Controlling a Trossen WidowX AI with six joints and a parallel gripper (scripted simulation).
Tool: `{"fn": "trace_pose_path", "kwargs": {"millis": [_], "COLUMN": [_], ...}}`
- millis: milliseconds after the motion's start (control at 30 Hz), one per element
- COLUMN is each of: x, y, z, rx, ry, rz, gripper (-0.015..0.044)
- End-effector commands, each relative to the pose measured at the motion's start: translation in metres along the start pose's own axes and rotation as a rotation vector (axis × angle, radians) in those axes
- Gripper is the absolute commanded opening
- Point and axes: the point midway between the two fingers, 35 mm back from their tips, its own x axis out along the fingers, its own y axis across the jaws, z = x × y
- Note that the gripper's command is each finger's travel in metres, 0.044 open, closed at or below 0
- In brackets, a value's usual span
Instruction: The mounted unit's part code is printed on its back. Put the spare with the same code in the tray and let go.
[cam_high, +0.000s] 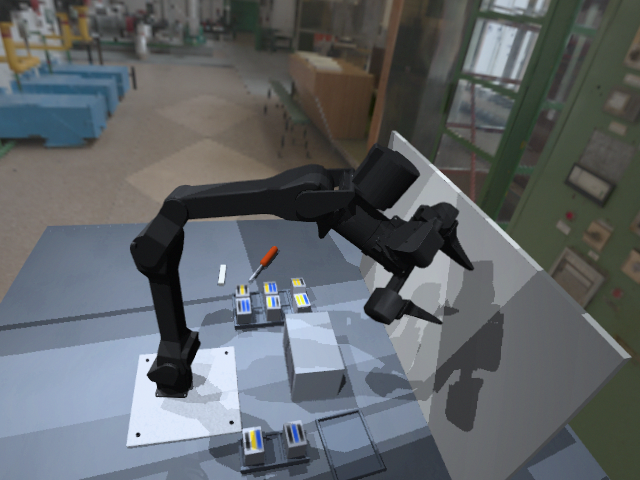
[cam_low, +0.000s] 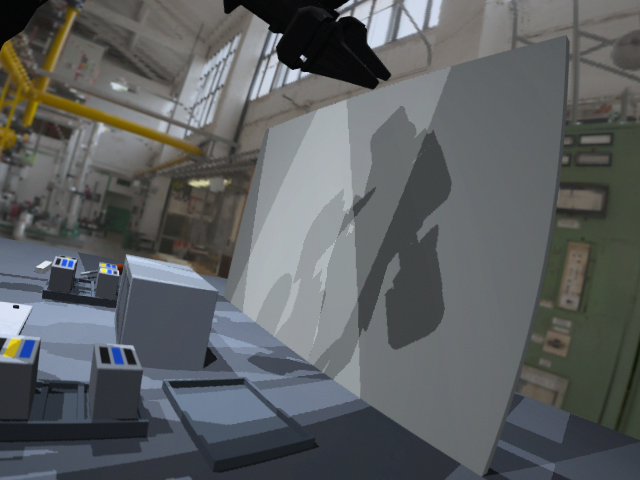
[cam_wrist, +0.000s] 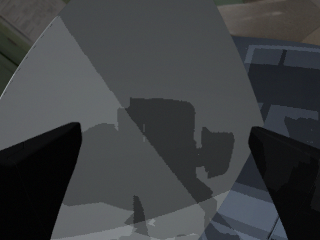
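My gripper (cam_high: 456, 296) (cam_low: 382, 82) (cam_wrist: 169, 133) is open and empty, high up in front of the grey panel. A large grey box (cam_high: 315, 341) (cam_low: 170, 320), apparently the mounted unit, stands mid-table; no code shows on its visible faces. Striped grey spares stand in two racks. In the near rack (cam_high: 275, 465) (cam_low: 77, 429), one spare (cam_high: 252, 439) has black, yellow and blue stripes, the other (cam_high: 295, 434) (cam_low: 117, 356) black, blue, black. The far rack (cam_high: 259, 324) (cam_low: 77, 296) holds several spares. The tray (cam_high: 371, 440) (cam_low: 263, 453) is empty. No spare shows in the wrist view.
The tall panel (cam_high: 537, 335) (cam_low: 491, 206) (cam_wrist: 165, 60) stands along the right side, with the arm's shadow on it. An orange-handled screwdriver (cam_high: 268, 256) and a small white strip (cam_high: 222, 274) (cam_low: 43, 266) lie behind the far rack. The arm stands on a white plate (cam_high: 211, 413).
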Motion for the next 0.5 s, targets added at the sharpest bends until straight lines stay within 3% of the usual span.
{"fn": "trace_pose_path", "kwargs": {"millis": [0,333,467], "x": [0.025,0.024,0.024], "y": [-0.008,-0.051,-0.051], "z": [-0.063,-0.213,-0.213], "rx": [-0.232,-0.848,-0.848], "ry": [0.222,0.872,0.872], "rz": [-0.067,-0.152,-0.152], "gripper": [0.044,0.044,0.044]}}
